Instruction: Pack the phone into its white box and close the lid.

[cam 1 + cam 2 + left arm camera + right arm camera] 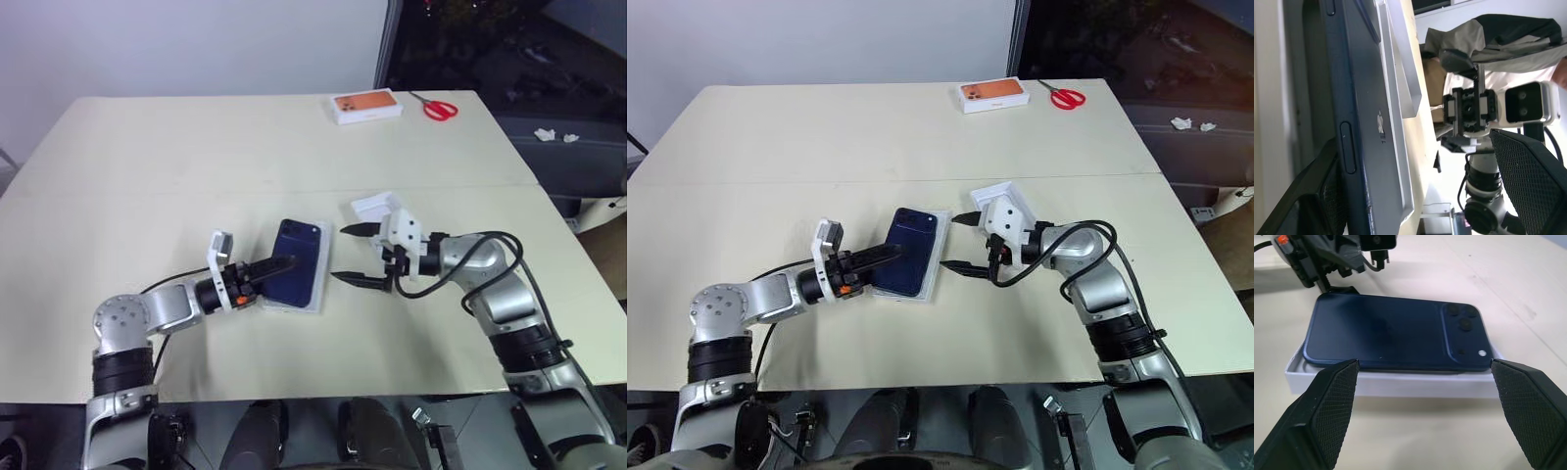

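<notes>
The dark navy phone [298, 260] lies back up on the white box [1386, 383] at the table's middle, its body standing above the rim and its camera cluster [1464, 323] at the far end. My left gripper [279, 269] is open at the phone's near-left end. One finger [1312, 196] lies beside the phone's edge and the other stands well off. My right gripper [355, 255] is open just right of the phone, both fingers short of its long side, touching nothing. A shallow white piece [1004, 199] lies behind my right wrist; I cannot tell whether it is the lid.
An orange-topped white box [366, 106] and red-handled scissors [440, 108] sit at the far right of the pale table [176, 157]. A person in grey and white [1508, 39] stands beyond the table.
</notes>
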Motion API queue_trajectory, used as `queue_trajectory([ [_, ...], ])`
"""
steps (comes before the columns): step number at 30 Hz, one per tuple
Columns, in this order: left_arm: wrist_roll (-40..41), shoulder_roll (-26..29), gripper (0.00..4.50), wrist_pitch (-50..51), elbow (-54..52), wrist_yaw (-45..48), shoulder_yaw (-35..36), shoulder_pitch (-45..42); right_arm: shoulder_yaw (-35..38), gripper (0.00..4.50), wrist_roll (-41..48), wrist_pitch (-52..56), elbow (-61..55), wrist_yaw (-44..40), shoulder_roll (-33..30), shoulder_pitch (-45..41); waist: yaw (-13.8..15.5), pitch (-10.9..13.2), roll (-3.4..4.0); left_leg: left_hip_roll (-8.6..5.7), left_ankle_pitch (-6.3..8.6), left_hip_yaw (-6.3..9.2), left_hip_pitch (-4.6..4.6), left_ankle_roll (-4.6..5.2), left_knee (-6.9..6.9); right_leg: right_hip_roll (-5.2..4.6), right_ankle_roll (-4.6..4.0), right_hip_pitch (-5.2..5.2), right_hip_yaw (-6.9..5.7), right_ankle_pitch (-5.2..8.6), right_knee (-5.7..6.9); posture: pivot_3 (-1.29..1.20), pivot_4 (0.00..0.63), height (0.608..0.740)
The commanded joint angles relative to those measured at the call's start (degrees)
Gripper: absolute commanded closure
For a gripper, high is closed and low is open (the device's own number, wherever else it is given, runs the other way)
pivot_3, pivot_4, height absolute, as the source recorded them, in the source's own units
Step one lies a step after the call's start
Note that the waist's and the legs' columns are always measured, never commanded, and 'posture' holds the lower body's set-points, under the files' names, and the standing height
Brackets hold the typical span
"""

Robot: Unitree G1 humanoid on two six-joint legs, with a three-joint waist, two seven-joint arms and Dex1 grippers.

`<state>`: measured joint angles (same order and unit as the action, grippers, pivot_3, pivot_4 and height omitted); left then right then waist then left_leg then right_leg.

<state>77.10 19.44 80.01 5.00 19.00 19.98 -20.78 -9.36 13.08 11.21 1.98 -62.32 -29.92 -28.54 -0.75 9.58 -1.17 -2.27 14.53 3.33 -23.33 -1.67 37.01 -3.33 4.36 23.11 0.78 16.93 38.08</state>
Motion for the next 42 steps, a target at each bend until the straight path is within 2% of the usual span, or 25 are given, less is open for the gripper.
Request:
queue_trajectory([
  [1,1.8,1.33,0.25,1.01,-2.24,-0.2,0.58,0.94,0.25,0.0,0.12,-1.44,0.15,0.13,0.43,-1.26,-0.01,0.0,0.0,0.0,0.0,0.0,0.0,0.0,0.0,0.0,0.0,0.0,0.0,0.0,0.0,0.0,0.15,0.74],
  [9,3.55,2.01,0.25,-0.25,-1.47,-0.87,1.59,0.54,-0.25,0.0,-0.24,-1.87,1.2,0.21,1.39,-2.06,0.03,0.0,0.0,0.0,0.0,0.0,0.0,0.01,0.0,-0.01,0.0,0.0,0.0,0.0,0.0,0.0,0.15,0.74],
  [14,1.7,2.17,0.25,-0.7,-1.37,-0.43,-0.85,-2.12,-0.65,0.0,-0.53,-2.35,1.96,0.27,1.87,-2.67,0.11,0.01,0.0,-0.01,0.0,0.0,-0.02,0.01,0.01,-0.01,0.0,0.01,0.0,0.0,0.0,0.0,0.15,0.74],
  [19,1.9,4.11,0.25,1.44,-3.36,0.3,-2.83,-3.75,-0.6,0.0,-0.66,-2.47,2.01,0.52,2.29,-2.96,0.03,0.01,0.0,-0.02,0.0,0.0,-0.04,0.0,0.02,-0.01,0.0,0.02,0.0,0.0,-0.01,0.0,0.15,0.74],
  [25,-0.27,8.51,0.25,2.7,-5.09,2.86,-4.4,-1.61,-0.59,0.0,-0.93,-2.94,2.27,0.9,2.36,-2.77,-0.07,0.03,0.02,0.0,0.0,0.0,-0.04,0.0,-0.01,0.0,0.0,0.07,0.01,0.0,0.01,0.0,0.15,0.74],
  [36,1.94,10.47,0.25,1.41,-6.19,1.84,-0.67,-1.76,-0.95,0.0,-1.16,-3.11,2.64,1.01,2.76,-2.99,-0.1,0.03,0.02,-0.01,0.01,0.0,-0.04,0.02,0.01,-0.02,0.0,0.06,0.01,0.0,0.0,0.0,0.15,0.74],
  [42,-2.72,12.75,0.25,-6.16,-12.14,7.07,0.69,0.76,-0.73,0.0,-0.43,-0.87,1.91,1.43,3.15,-3.48,-0.08,0.04,0.03,-0.01,0.0,-0.01,-0.04,0.0,0.0,-0.02,0.0,0.06,0.01,0.0,0.0,0.0,0.15,0.74],
])
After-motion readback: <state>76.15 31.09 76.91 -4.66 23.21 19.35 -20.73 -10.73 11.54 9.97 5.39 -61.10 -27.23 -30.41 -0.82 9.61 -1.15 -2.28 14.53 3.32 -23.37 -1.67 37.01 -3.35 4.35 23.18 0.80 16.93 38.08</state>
